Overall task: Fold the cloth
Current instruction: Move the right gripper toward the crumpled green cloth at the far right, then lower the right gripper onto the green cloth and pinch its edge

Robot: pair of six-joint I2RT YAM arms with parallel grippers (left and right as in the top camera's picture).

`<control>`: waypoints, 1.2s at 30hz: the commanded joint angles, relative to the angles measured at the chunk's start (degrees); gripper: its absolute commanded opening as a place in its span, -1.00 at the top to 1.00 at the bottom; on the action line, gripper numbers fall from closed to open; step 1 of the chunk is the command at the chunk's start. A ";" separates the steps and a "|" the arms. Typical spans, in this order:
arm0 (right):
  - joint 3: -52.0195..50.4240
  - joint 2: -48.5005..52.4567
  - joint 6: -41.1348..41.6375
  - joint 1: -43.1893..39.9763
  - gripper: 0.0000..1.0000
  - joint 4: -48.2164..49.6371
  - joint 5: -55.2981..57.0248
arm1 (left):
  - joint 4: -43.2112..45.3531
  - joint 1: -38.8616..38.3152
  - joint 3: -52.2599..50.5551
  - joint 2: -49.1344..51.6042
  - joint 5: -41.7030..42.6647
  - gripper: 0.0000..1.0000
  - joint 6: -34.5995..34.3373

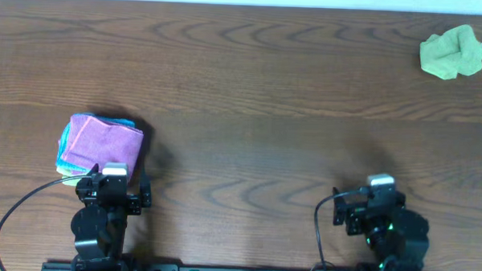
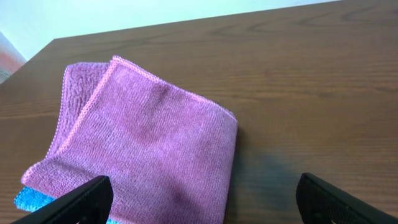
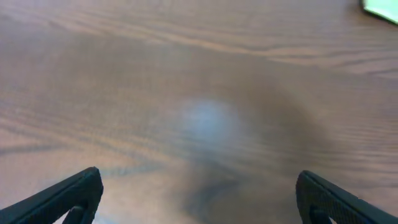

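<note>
The lime-green cloth point(image 1: 453, 53) lies crumpled in a heap at the far right corner of the table, a small white tag at its right edge. A corner of it shows at the top right of the right wrist view point(image 3: 382, 7). My right gripper point(image 1: 381, 192) is open and empty near the front edge, far from the cloth. In its wrist view the fingers point(image 3: 199, 199) frame bare wood. My left gripper point(image 1: 113, 179) is open and empty at the front left, its fingers point(image 2: 202, 202) spread just in front of the folded pink cloth.
A folded pink cloth point(image 1: 102, 143) lies on a folded blue cloth point(image 1: 63, 157) at the front left, just beyond the left gripper; both show in the left wrist view point(image 2: 149, 143). The brown wooden table point(image 1: 250, 112) has its far edge at the top.
</note>
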 commanded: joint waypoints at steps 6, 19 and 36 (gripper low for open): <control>14.45 18.32 4.70 -0.57 -0.98 4.72 7.32 | -0.35 -0.35 -1.20 -0.39 -0.96 -0.91 0.96; 36.46 41.24 9.90 -0.61 -0.99 6.49 18.82 | -0.35 -0.35 -1.20 -0.39 -0.96 -0.91 0.96; 57.64 68.02 13.75 -11.08 -0.98 11.98 18.51 | -0.35 -0.35 -1.20 -0.39 -0.96 -0.91 0.96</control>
